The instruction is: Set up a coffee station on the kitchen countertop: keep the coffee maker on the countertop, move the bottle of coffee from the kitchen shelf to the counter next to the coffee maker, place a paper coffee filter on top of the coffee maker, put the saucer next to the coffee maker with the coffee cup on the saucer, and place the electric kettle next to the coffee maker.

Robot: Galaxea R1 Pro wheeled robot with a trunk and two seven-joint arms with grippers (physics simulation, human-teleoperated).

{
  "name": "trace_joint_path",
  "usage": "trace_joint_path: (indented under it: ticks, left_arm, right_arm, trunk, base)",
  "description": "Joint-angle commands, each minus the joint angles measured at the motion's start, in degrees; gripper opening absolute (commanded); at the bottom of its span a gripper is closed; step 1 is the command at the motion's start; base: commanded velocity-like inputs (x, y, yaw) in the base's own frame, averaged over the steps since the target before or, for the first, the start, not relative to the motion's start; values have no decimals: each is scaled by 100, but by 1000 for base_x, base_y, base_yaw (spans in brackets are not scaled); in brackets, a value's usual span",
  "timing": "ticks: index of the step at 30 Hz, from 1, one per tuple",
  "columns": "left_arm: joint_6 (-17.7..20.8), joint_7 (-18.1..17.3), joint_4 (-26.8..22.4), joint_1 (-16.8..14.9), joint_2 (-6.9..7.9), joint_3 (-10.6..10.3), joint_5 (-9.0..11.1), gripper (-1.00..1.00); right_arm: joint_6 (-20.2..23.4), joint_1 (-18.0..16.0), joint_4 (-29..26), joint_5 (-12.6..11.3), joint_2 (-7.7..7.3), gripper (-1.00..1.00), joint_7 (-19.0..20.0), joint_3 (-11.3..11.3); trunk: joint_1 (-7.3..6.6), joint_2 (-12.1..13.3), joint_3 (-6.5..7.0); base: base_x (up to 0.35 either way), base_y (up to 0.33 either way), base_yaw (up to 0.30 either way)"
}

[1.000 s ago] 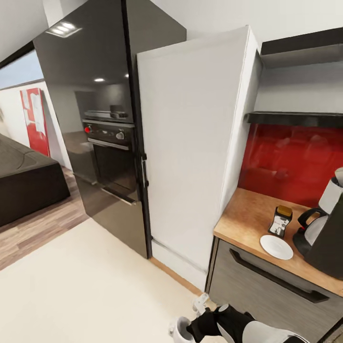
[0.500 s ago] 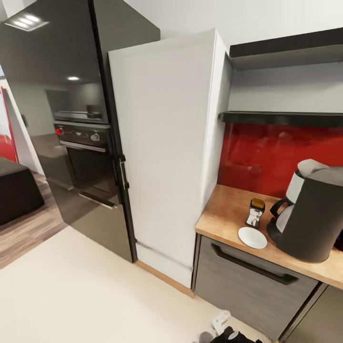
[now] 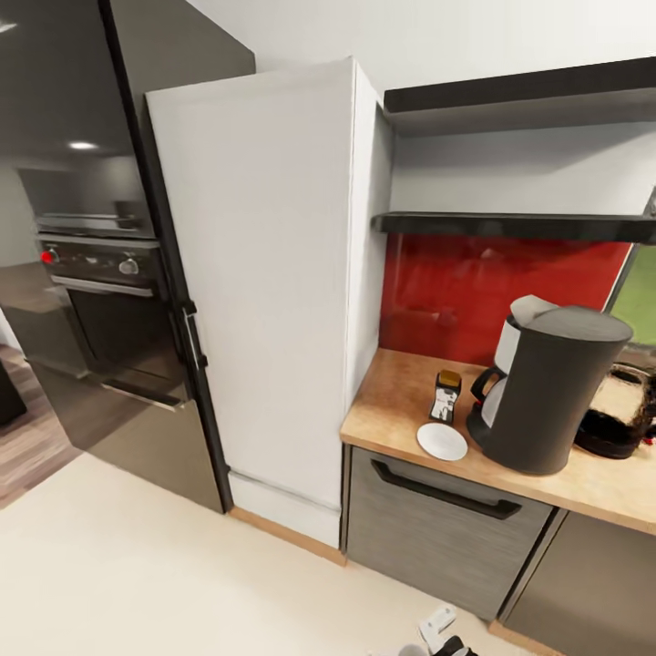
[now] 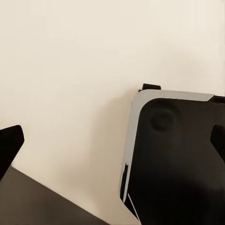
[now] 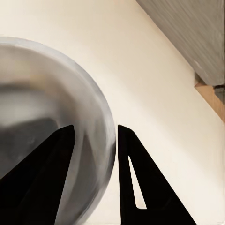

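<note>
One coffee cup (image 5: 51,136) rides pinched by its rim in the right gripper (image 5: 93,140) fingers as the view swings right, bringing the whole coffee maker (image 3: 547,387), saucer (image 3: 442,441) and bottle of coffee (image 3: 445,395) on the bench (image 3: 392,401) into frame. Left gripper (image 4: 112,140) fingers are spread, carrying nothing.

The counter (image 3: 401,401), a light wood-grain top over dark-grey cabinet fronts, runs rightward from a tall white cabinet side and backs onto a red backsplash. On it the saucer (image 3: 442,441) lies near the front edge, the bottle of coffee (image 3: 445,396) stands just behind it, and the coffee maker (image 3: 543,390) stands just to their right, with the electric kettle (image 3: 621,415) farther right and partly hidden behind it. Above, the kitchen shelf (image 3: 510,224) runs along the wall, and the pale floor (image 3: 137,574) spreads below the cabinets.
</note>
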Motion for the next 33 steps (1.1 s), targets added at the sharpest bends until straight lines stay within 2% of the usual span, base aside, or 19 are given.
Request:
trace_joint_path:
  ticks: [1,13,33]
  left_arm:
    - [-25,12,6,-5,2,37,-60,100]
    - [-17,12,6,-5,13,43,-52,100]
    - [-17,12,14,-5,39,46,-52,100]
  right_arm:
    - [34,-3,-10,7,-31,-100,4,24]
    - [24,80,-13,4,-97,-100,-11,17]
    - [23,159,-13,-2,-117,-100,-14,16]
  trunk:
    - [4,-13,-13]
    - [4,-13,-13]
    - [4,-13,-13]
  base:
    - [0,0,-268]
    - [11,26,-268]
    - [68,288,-268]
